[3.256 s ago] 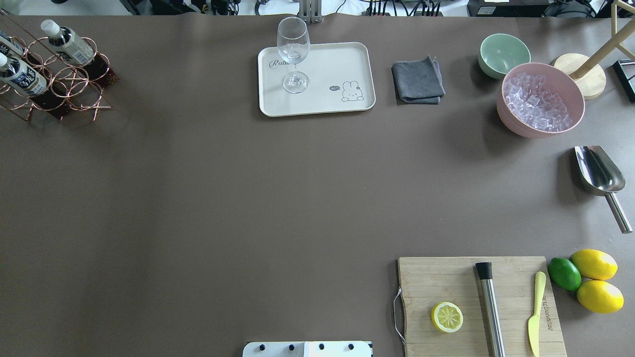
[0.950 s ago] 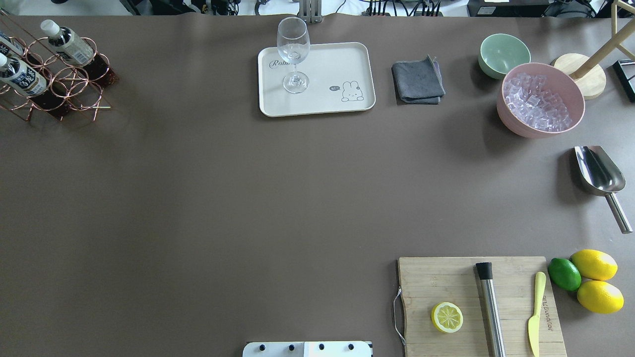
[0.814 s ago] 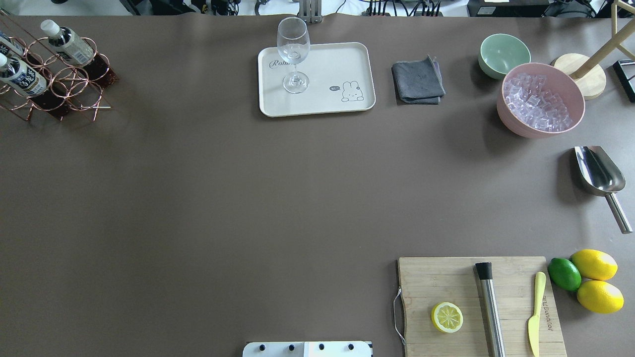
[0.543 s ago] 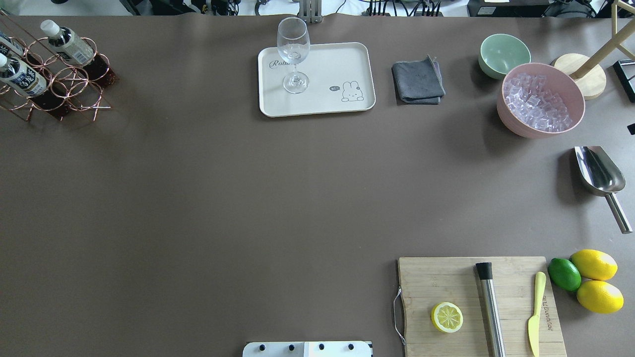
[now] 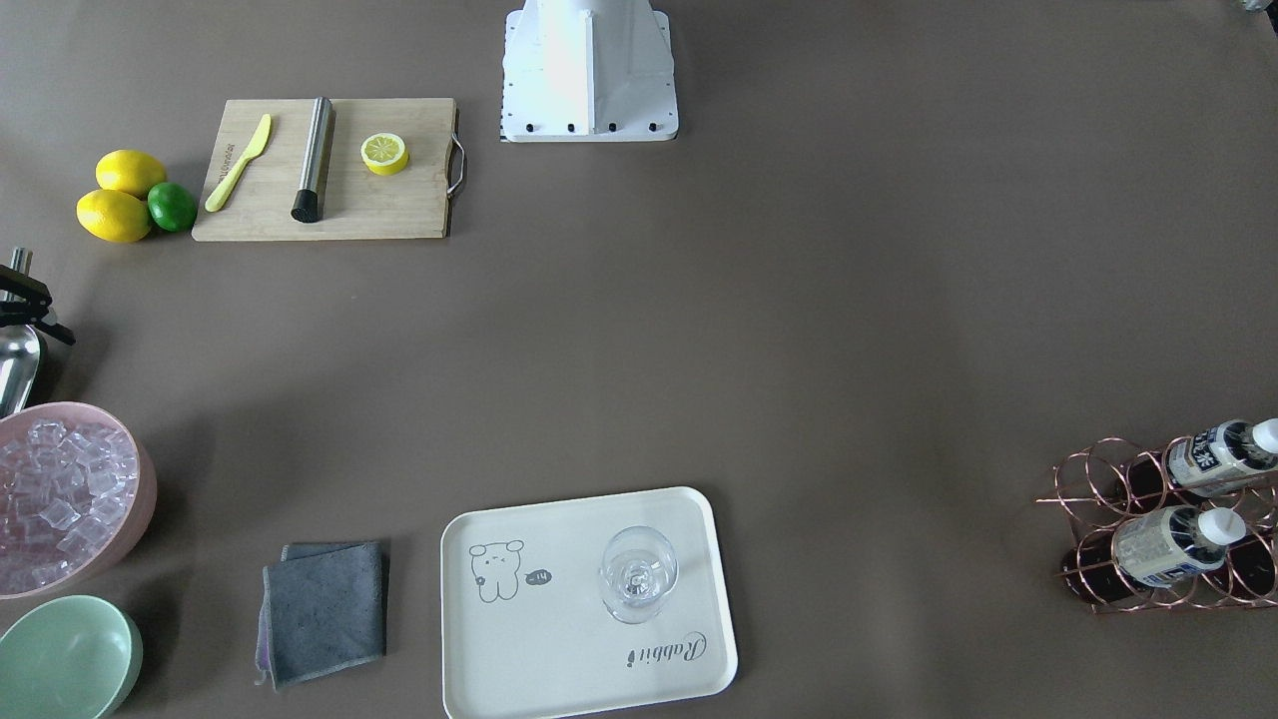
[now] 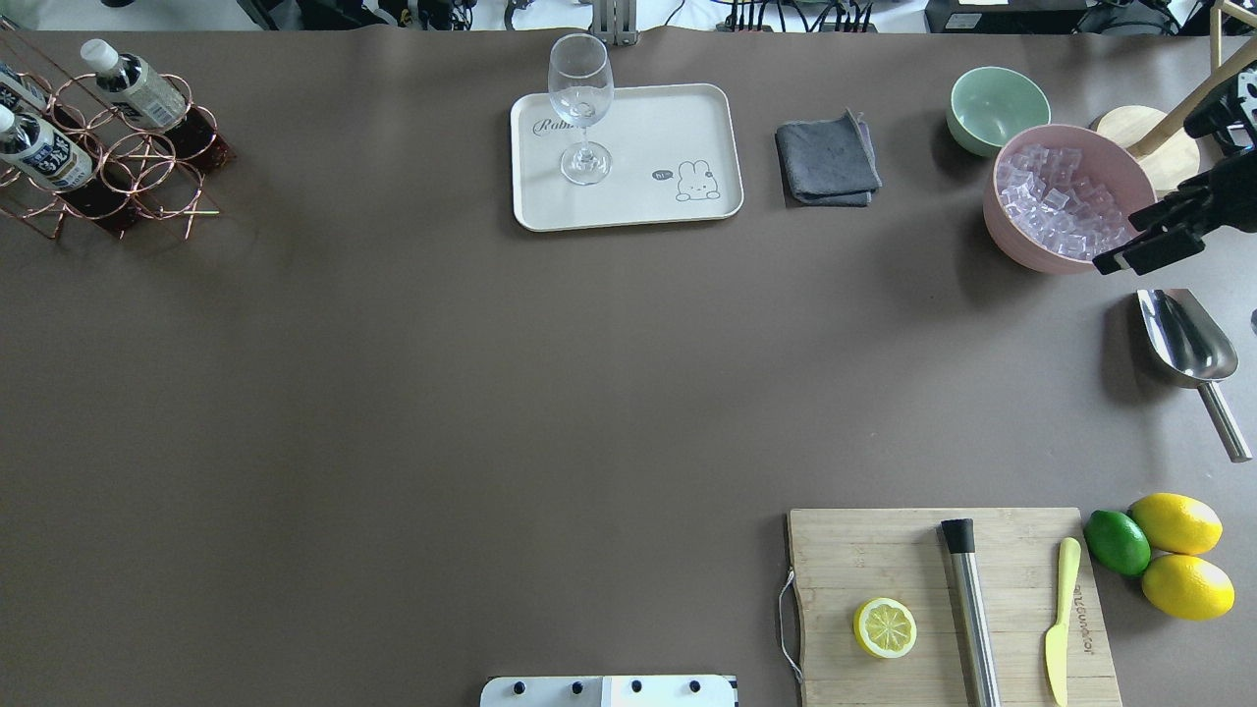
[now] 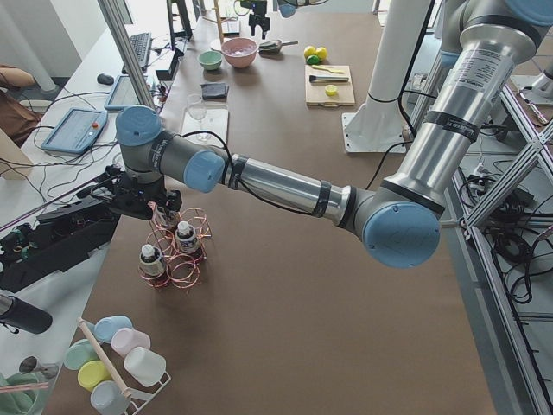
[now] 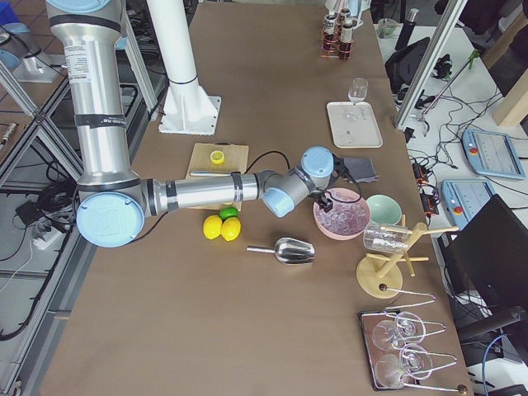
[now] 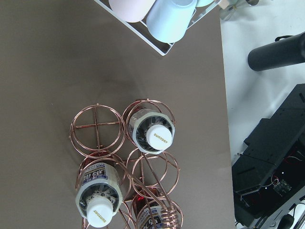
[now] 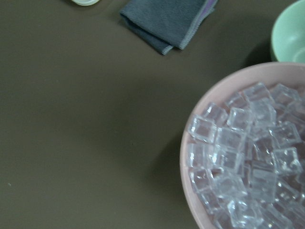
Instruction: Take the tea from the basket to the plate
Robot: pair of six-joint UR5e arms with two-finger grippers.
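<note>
Tea bottles (image 6: 133,83) (image 6: 39,152) with white caps stand in the copper wire basket (image 6: 147,162) at the table's far left corner. The left wrist view looks straight down on two of them (image 9: 152,133) (image 9: 97,191) in the basket (image 9: 95,125). Only the exterior left view shows my left gripper (image 7: 154,207), which hovers just above the basket (image 7: 186,272); I cannot tell whether it is open or closed. The cream plate (image 6: 668,128) at the back middle carries a stemmed glass (image 6: 581,98). My right gripper (image 6: 1129,236) hangs open and empty by the right table edge.
Under the right gripper stands a pink bowl of ice (image 6: 1065,196), with a green bowl (image 6: 997,108), a grey cloth (image 6: 828,159) and a metal scoop (image 6: 1183,339) around it. A cutting board (image 6: 884,550) with lemon half, muddler and knife lies front right.
My right gripper has come into the overhead view from the right edge and now sits by the ice bowl. Bottles, basket, plate and glass have not moved.
</note>
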